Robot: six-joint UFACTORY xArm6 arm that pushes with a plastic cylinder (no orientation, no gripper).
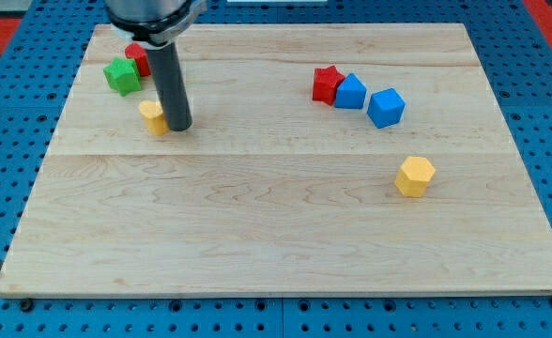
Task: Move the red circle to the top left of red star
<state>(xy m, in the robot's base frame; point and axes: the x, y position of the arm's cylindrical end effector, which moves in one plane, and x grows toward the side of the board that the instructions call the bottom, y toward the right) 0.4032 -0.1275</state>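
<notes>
The red circle (139, 58) sits near the view's top left, partly hidden behind the rod and touching the green star (121, 75). The red star (327, 84) lies at the view's upper right of centre, touching a blue block (350, 92). My tip (178, 125) rests on the board just right of a small yellow block (153, 117), below and to the right of the red circle. The red star is far to the right of my tip.
A blue cube (386, 107) sits right of the red star group. A yellow hexagon block (415, 176) lies at the view's right of centre. The wooden board (276, 235) is bordered by blue pegboard.
</notes>
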